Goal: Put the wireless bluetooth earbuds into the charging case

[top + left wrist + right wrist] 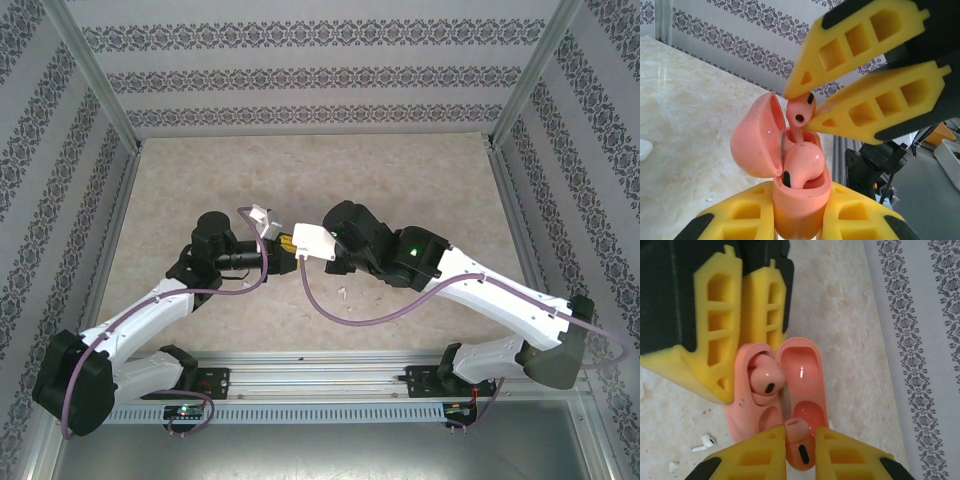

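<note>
My left gripper (799, 222) is shut on the body of a salmon-pink charging case (799, 202), held off the table with its lid (752, 145) swung open. One pink earbud (802, 162) sits in the case. My right gripper (801, 110) is shut on a second pink earbud (799, 115) right above the case, its stem pointing down into the opening behind the seated one. In the right wrist view that held earbud (799, 432) is pinched at my right gripper (800, 442), next to the case (747, 410), lid (802, 375) and seated earbud (765, 377). Both grippers meet mid-table (290, 245).
A white earbud (703, 442) lies on the marble tabletop below the case, also a small white speck (343, 293) from above. A white rounded object (642, 149) rests at the left edge of the left wrist view. Patterned walls and metal posts surround the table.
</note>
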Robot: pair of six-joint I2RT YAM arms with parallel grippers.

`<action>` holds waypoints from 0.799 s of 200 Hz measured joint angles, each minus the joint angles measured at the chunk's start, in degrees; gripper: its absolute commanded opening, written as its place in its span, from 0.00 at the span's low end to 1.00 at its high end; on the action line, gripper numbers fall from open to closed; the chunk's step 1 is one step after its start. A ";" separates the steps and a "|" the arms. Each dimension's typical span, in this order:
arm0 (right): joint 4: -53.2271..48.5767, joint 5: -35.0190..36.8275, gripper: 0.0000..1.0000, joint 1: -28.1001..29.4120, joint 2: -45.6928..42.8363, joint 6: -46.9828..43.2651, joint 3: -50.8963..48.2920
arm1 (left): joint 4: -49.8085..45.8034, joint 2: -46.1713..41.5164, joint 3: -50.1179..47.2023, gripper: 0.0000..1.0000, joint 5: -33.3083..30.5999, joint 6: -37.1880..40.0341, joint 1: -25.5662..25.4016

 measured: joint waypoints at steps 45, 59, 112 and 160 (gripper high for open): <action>-1.07 1.46 0.21 1.55 0.83 -1.29 0.00 | -0.70 0.63 0.04 0.00 1.03 -0.09 0.00; -1.25 1.75 0.23 1.99 0.87 -1.36 0.00 | -0.87 0.63 0.04 0.00 1.38 -0.20 0.00; -1.01 1.88 0.34 3.17 0.90 -1.33 0.00 | -1.62 0.70 0.04 0.00 1.66 -0.20 0.00; -0.81 0.90 0.41 3.52 0.90 -0.94 -0.09 | -1.90 0.68 0.13 0.00 1.11 -0.24 0.00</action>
